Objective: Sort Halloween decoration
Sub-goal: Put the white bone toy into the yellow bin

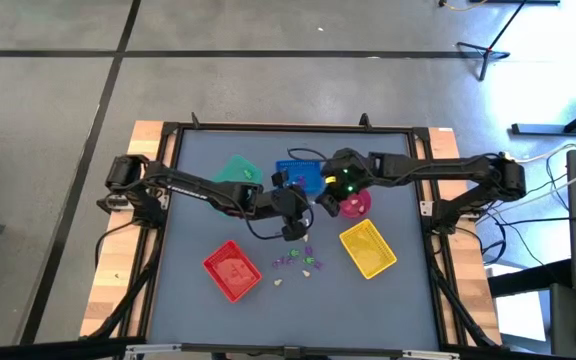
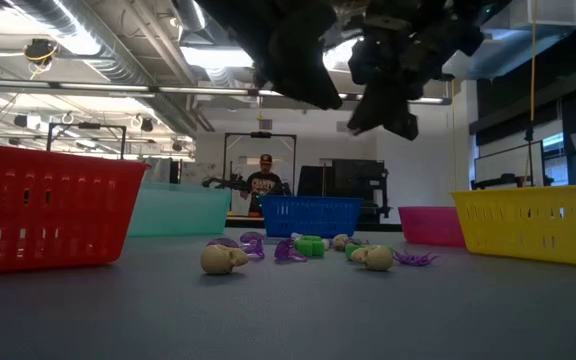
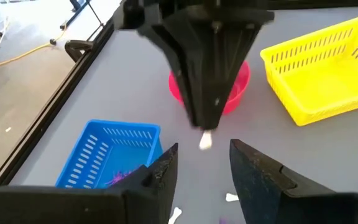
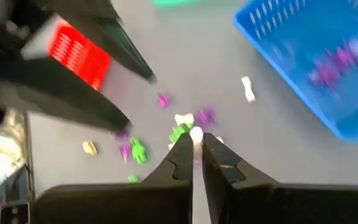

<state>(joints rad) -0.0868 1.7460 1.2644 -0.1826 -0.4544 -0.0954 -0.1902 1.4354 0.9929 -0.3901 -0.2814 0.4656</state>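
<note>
Above desk (image 1: 188, 300) centre, right end effector (image 4: 196, 138) pinches small white trinket (image 4: 196, 132); left end effector (image 3: 204, 163) open. Carry steadily to round pink bowl (image 3: 242, 84), 2 o'clock, release low.

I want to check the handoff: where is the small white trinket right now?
In the left wrist view, the white trinket sits pinched at the right gripper tips, above the table between the blue tray and pink bowl, just beyond the open left gripper.
</note>
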